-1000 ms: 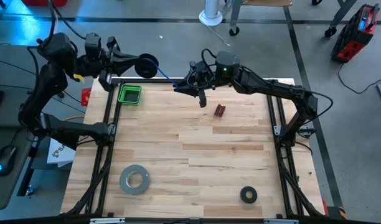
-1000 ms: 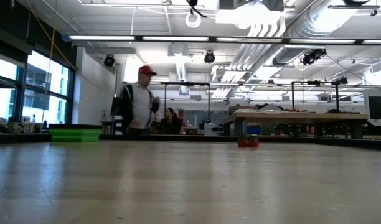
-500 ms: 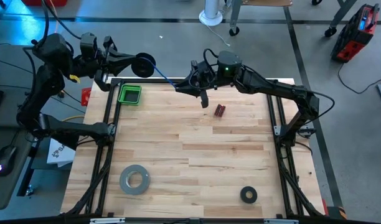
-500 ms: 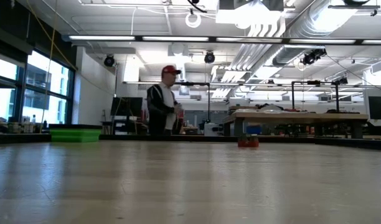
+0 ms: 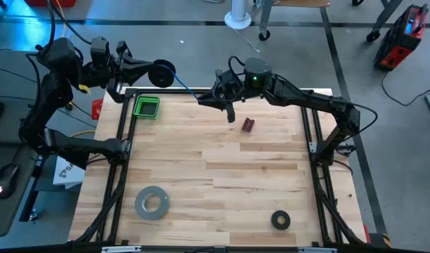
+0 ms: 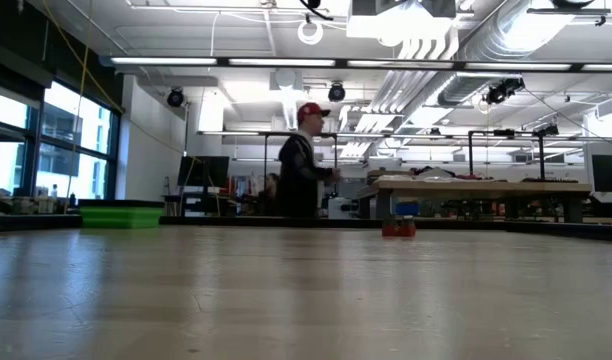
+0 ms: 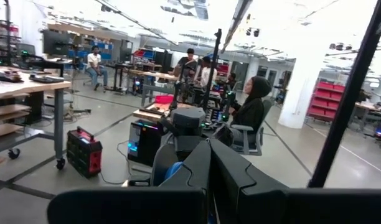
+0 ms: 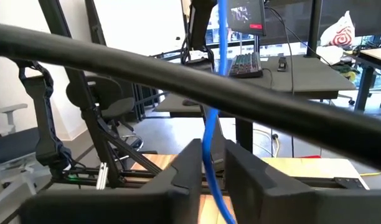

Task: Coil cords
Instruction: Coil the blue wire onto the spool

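Observation:
My left gripper (image 5: 153,72) is raised over the table's far left corner, shut on a small black spool (image 5: 161,74) wound with blue cord. From the spool the thin blue cord (image 5: 187,88) runs in a straight line to my right gripper (image 5: 202,99), which hangs over the far edge with its fingers level. In the right wrist view the cord (image 8: 207,134) passes through the narrow gap between that gripper's fingers and on below them. Neither gripper shows in the low view. My left gripper holds the spool at its fingertips, lifted clear above the table's far left corner, fingers about level. In the left wrist view the spool's dark rim (image 7: 163,165) sits beside the shut fingers (image 7: 198,171), which hide the place of contact. My right gripper has the cord against the inner side of one finger (image 8: 190,163). The other finger (image 8: 241,167) stands a little clear. The fingers lie across the cord, which is straight toward the spool.
A green bin (image 5: 146,106) sits at the table's far left. A small red object (image 5: 248,125) lies near the far middle. A large grey tape roll (image 5: 152,202) and a black ring (image 5: 280,220) lie near the front edge. A person (image 6: 304,160) stands beyond the table.
Both grippers keep their places with the cord stretched between them. In the low view a person behind the table has walked toward the right.

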Robot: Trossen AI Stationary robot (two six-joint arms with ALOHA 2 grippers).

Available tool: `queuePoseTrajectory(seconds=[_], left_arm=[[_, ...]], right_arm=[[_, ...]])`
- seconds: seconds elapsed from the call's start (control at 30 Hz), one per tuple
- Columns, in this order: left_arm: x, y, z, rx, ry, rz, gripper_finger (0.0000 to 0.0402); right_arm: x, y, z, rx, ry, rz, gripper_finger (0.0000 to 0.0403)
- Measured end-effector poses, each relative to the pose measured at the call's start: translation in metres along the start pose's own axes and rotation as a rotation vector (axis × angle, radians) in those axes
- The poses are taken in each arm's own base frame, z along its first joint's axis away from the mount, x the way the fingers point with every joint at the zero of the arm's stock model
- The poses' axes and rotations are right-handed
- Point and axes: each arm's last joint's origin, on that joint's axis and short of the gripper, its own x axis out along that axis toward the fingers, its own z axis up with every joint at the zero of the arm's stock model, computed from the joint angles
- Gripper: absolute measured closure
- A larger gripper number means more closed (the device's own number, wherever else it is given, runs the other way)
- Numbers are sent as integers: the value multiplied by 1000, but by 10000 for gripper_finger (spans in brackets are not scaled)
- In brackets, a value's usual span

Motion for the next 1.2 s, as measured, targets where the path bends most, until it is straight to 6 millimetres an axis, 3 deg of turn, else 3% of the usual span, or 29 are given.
queuePoseTrajectory(seconds=[0.13,0.33,0.53,0.73,0.97,1.2], left_arm=[[0,1,0,-1,-6,34,401],[6,3,2,-48,-34,32,401],[25,7,4,-235,-87,-14,401],[35,10,-9,-331,44,-65,401],[24,22,-86,-217,634,89,401],[14,31,-180,-283,778,91,401]], right_arm=[[3,5,0,-16,0,7,395],[11,21,0,-27,-15,26,400],[24,29,0,-59,-88,40,402],[26,26,-7,-29,-43,8,402],[17,8,-33,18,219,-104,403],[-2,-6,-58,144,486,-161,403]])
